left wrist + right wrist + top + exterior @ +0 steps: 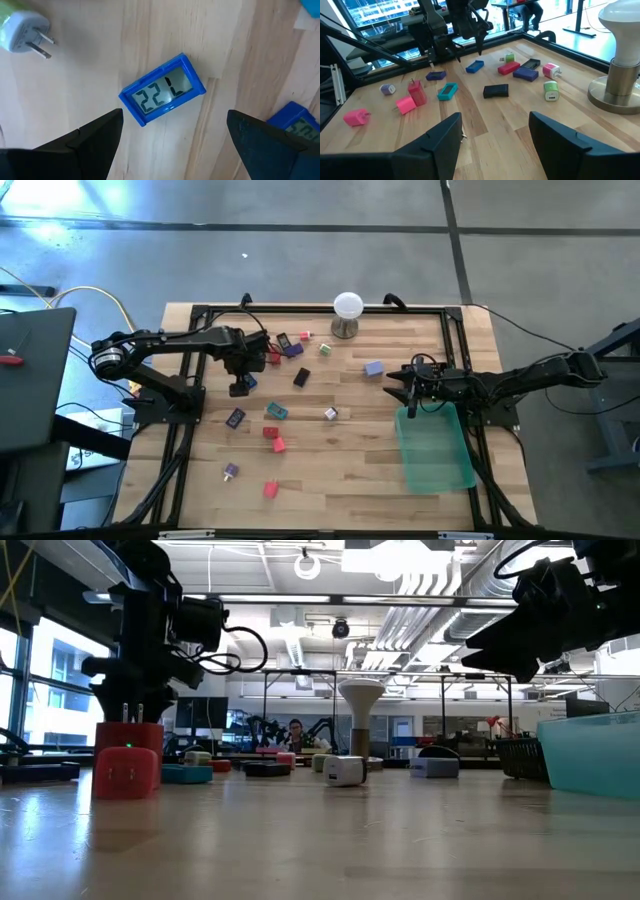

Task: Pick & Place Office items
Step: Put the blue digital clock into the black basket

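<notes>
My left gripper (175, 114) points straight down, open, over a small blue clock (162, 90) that lies flat on the wooden table with its display up. The fingers stand to either side of the clock's near edge and above it, touching nothing. Several more office items lie scattered around: a black block (301, 377), a teal one (277, 411), a red one (271, 432), a pink one (270, 489) and a lavender one (373, 367). My right gripper (495, 120) waits open and nearly level at the table's right side, above the far end of the green tray (435, 450).
A white light bulb on a metal stand (347, 307) stands at the table's far edge. A second blue clock (292, 120) and a white plug (22, 30) lie close to the left gripper. Black frame rails (190, 360) run along the table's sides.
</notes>
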